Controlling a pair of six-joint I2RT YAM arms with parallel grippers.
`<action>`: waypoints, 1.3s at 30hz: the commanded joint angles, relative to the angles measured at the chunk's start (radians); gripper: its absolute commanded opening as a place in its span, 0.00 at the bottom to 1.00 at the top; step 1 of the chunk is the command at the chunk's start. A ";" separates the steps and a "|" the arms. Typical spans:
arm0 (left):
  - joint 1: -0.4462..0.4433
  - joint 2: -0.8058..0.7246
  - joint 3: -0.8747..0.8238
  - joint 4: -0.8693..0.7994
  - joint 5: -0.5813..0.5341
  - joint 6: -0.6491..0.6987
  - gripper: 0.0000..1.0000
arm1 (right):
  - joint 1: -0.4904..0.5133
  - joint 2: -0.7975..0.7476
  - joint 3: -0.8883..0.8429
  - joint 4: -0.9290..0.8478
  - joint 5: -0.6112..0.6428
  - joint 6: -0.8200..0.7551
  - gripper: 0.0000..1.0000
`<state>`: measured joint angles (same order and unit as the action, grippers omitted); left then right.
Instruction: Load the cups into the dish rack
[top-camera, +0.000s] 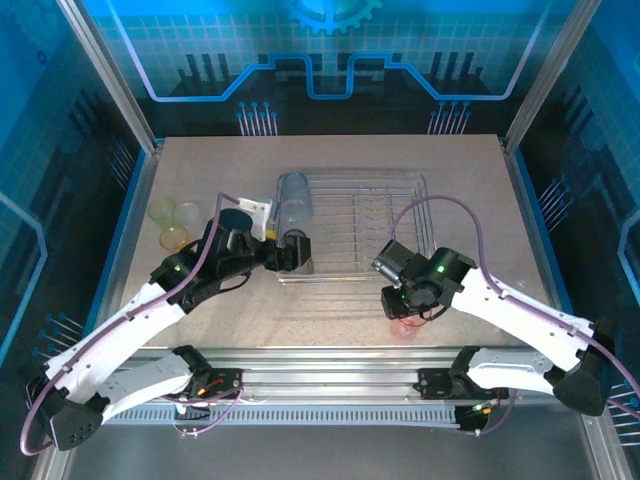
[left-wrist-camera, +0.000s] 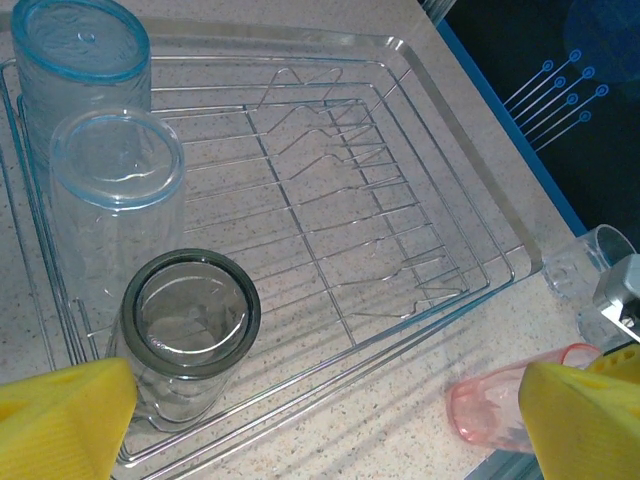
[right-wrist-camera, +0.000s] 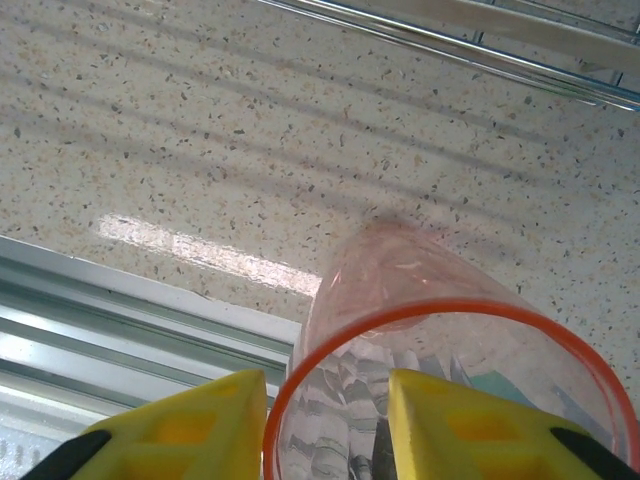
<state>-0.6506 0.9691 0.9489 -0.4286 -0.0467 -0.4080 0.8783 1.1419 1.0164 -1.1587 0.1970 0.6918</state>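
Speckled worktop (top-camera: 470, 200); dish rack (top-camera: 400, 190) partly loaded. Left tool (left-wrist-camera: 320, 425) hangs released over the racked grey cup (left-wrist-camera: 190, 320). Right tool (right-wrist-camera: 327, 425), unclenched, straddles the pink cup (right-wrist-camera: 420, 290) at its rim, near the rack: pickup step, I judge; clench next.

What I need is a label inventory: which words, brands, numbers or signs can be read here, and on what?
None readable. The blue cup, clear cup, grey cup, pink cup, rack and table carry no print; the back wall bears a gear drawing and lines, no letters.

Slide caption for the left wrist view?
Blue cup, clear cup, grey cup in the dish rack; pink cup lying outside.
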 joint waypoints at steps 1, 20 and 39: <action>0.003 -0.015 -0.014 0.005 0.006 0.030 0.99 | 0.014 0.017 0.018 -0.012 0.037 0.008 0.35; 0.003 -0.012 -0.031 0.007 0.009 0.022 0.99 | 0.011 0.051 -0.017 -0.007 0.086 -0.012 0.26; 0.003 -0.019 -0.045 0.018 0.027 0.011 0.99 | -0.016 0.026 -0.012 0.029 0.077 -0.079 0.12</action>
<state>-0.6506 0.9691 0.9203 -0.4274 -0.0437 -0.4084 0.8738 1.1950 0.9920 -1.1488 0.2684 0.6441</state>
